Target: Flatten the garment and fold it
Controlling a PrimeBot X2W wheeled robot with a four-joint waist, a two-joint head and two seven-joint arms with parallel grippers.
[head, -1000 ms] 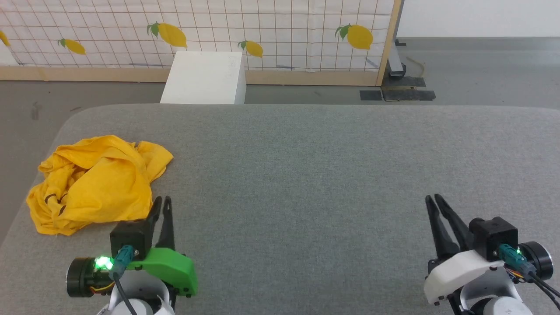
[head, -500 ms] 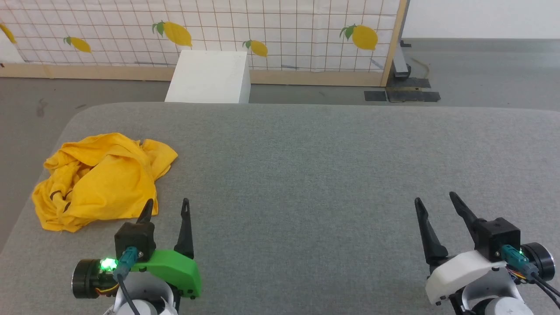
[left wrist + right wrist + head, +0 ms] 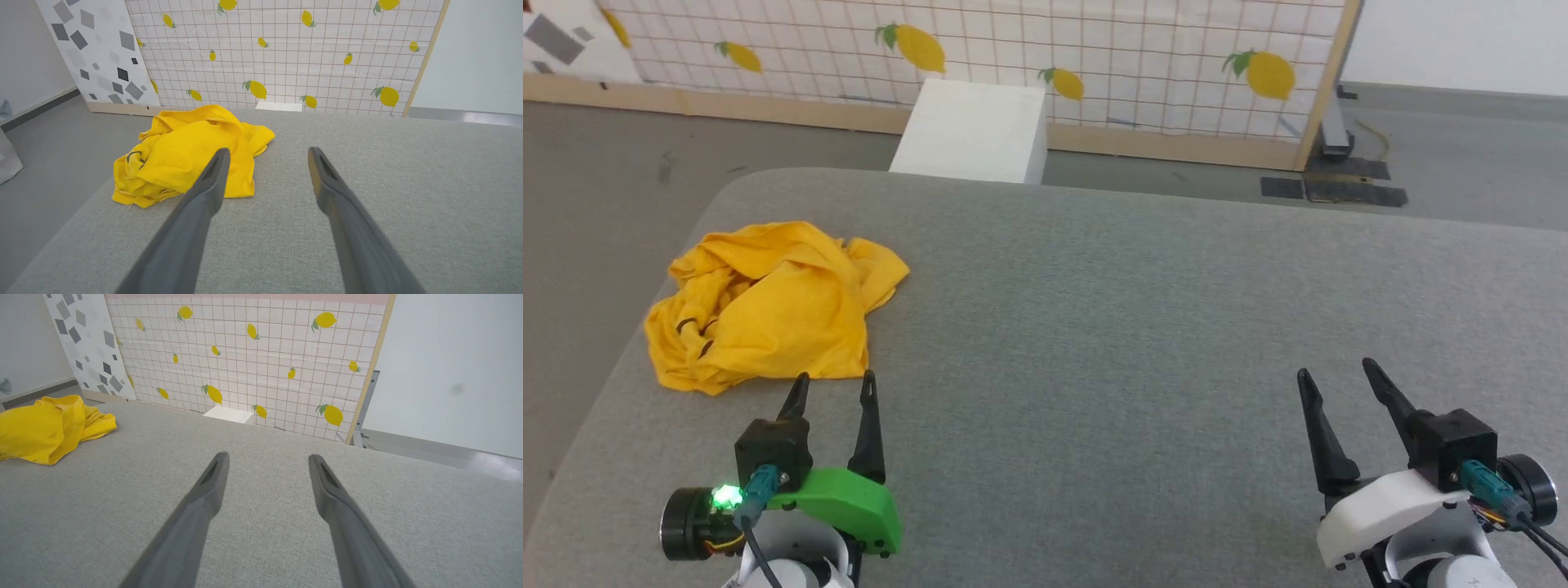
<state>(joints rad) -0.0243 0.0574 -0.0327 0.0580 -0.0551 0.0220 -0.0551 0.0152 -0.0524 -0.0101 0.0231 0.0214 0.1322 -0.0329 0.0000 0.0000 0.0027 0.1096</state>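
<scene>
The garment (image 3: 772, 306), a mustard-yellow T-shirt, lies crumpled in a heap near the table's far left corner; a few black marks show on its left folds, the rest of the print is hidden. In the left wrist view the garment (image 3: 186, 153) sits just ahead and left of the fingers. My left gripper (image 3: 835, 385) (image 3: 267, 152) stands open just in front of the heap's near edge, nothing between its fingers. Far to the right, my right gripper (image 3: 1338, 369) (image 3: 267, 457) is open and empty over bare table; the garment (image 3: 45, 426) shows at the left edge of its wrist view.
The grey fabric-covered table (image 3: 1135, 327) spreads wide to the right of the garment. Its left edge runs close beside the heap. Beyond the far edge stand a white box (image 3: 976, 131) on the floor and a lemon-printed tiled screen (image 3: 1094, 57).
Both grippers went from shut to open. The head camera has turned left, so the garment and table shifted right in view; the garment itself has not moved.
</scene>
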